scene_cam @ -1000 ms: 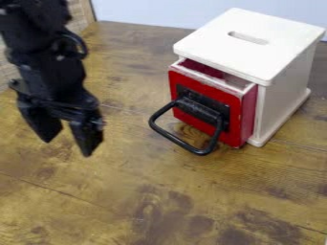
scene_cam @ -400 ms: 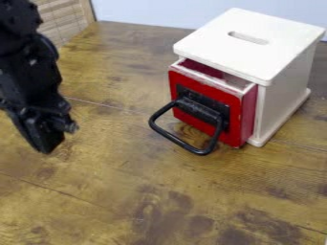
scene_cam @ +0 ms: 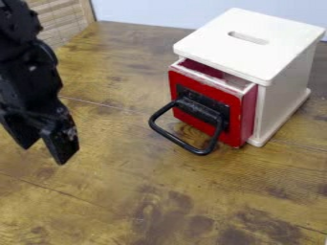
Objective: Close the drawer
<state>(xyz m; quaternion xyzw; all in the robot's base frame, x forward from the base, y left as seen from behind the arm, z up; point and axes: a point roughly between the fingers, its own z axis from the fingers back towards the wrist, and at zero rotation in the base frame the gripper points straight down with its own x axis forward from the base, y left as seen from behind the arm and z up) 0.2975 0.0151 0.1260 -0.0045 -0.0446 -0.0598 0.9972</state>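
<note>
The drawer [scene_cam: 212, 100] has a red front with a black panel and sticks out a little from the small white box [scene_cam: 262, 53], leaving a gap under the box's top. Its large black loop handle [scene_cam: 183, 130] hangs forward over the wooden table. My gripper [scene_cam: 42, 139] is black and hangs at the left of the view, well apart from the handle, just above the table. Its two fingers [scene_cam: 60, 145] stand apart with nothing between them.
The white box has a slot in its top [scene_cam: 250, 38]. A light woven or brick-like object [scene_cam: 61, 15] stands at the back left corner. The wooden table [scene_cam: 166, 201] stretches across the front of the view.
My gripper has moved left, away from the drawer. Its fingers came together partway through and now stand spread again. The drawer has not moved.
</note>
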